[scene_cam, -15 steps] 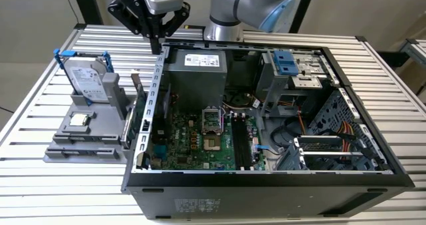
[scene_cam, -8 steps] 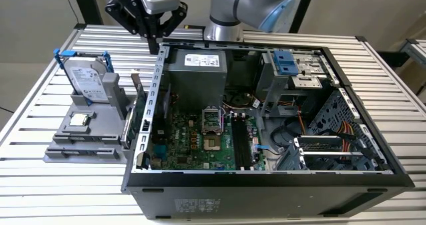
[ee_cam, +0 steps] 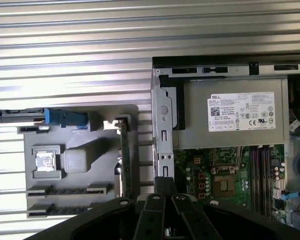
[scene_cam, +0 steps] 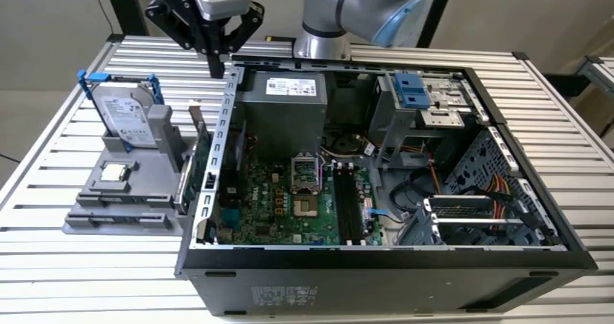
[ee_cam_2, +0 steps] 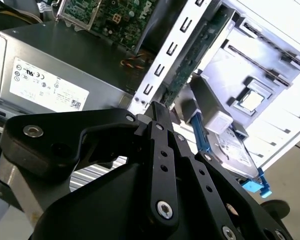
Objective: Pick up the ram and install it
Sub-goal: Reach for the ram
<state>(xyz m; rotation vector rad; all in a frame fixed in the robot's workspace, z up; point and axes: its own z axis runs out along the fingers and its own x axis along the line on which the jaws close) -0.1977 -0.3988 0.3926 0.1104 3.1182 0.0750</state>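
The ram [scene_cam: 200, 131] is a thin dark stick standing on edge in a long, low slot at the grey holder's front. In both wrist views it appears edge-on as a narrow strip [ee_cam: 123, 155] [ee_cam_2: 192, 70]. My gripper [scene_cam: 218, 69] hangs high above the case's rear corner, behind and above the ram and well apart from it. Its black fingers [ee_cam_2: 157, 112] are shut with nothing between them, and its tip [ee_cam: 165, 182] points down. The black motherboard slots [scene_cam: 347, 209] [ee_cam: 260, 170] lie inside the open case.
A silver hard drive [scene_cam: 125, 112] in a blue frame stands upright at the holder's back. A small square processor chip [scene_cam: 115, 172] [ee_cam: 44, 161] lies on the holder. The grey power supply [scene_cam: 283, 116] is at the case's back, and a green expansion card stands between the ram and the case's side wall [scene_cam: 226, 123]. The table is slatted metal [scene_cam: 57, 266].
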